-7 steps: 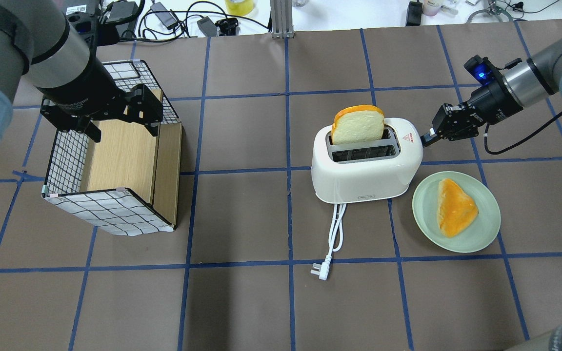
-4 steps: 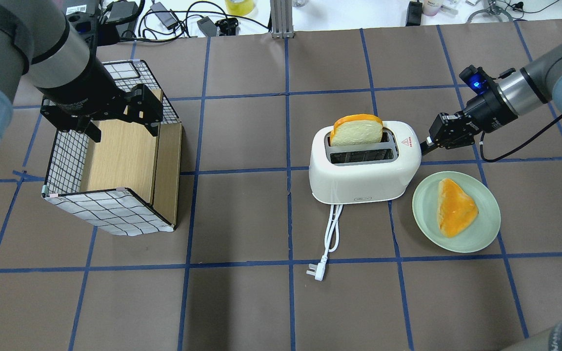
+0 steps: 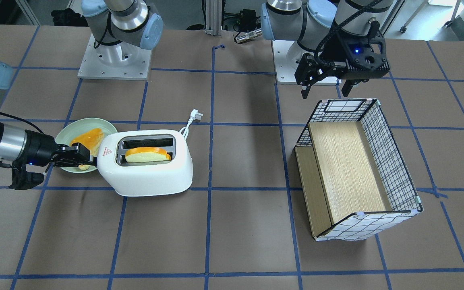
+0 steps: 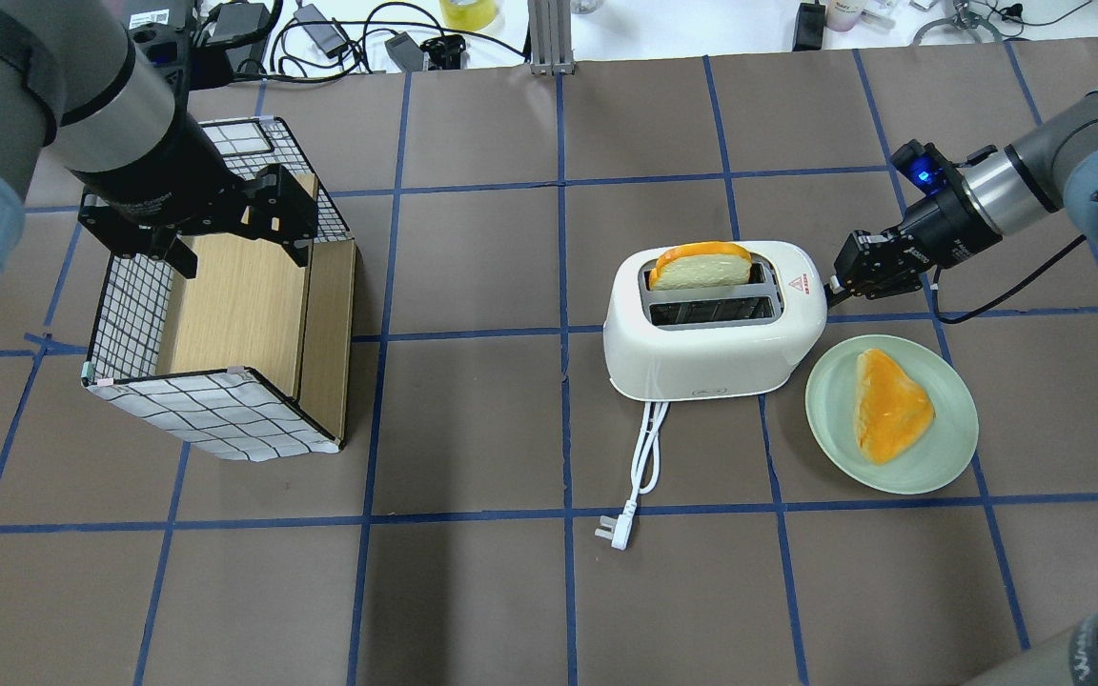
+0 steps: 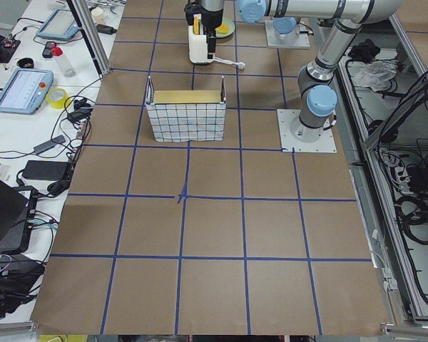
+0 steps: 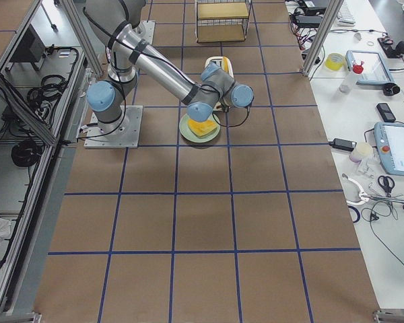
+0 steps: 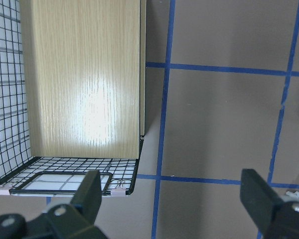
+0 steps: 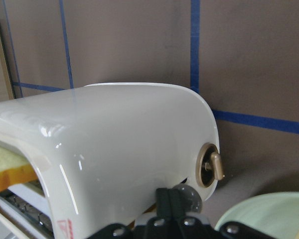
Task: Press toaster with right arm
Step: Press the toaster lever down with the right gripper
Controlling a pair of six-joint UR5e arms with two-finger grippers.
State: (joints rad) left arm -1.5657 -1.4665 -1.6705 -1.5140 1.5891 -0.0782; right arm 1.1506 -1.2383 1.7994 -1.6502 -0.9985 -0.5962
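Right claw [image 4: 831, 289] clenched empty, tip against the near end of the toaster [image 4: 701, 362]. Its long axis points at that claw; you'd press straight down there.

Brown table [image 4: 473, 610] gridded with blue tape [image 4: 566, 448], white side bench [image 6: 363, 101] strewn with cables [image 4: 349, 52].

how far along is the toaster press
Done: the right claw is at the toaster's end, but the bread slice still sticks up out of its slot, the white crumb showing. In hand: the shut claw tips bear on that end beside the knob. Left: the press has yet to go fully down; then the claw should back away.
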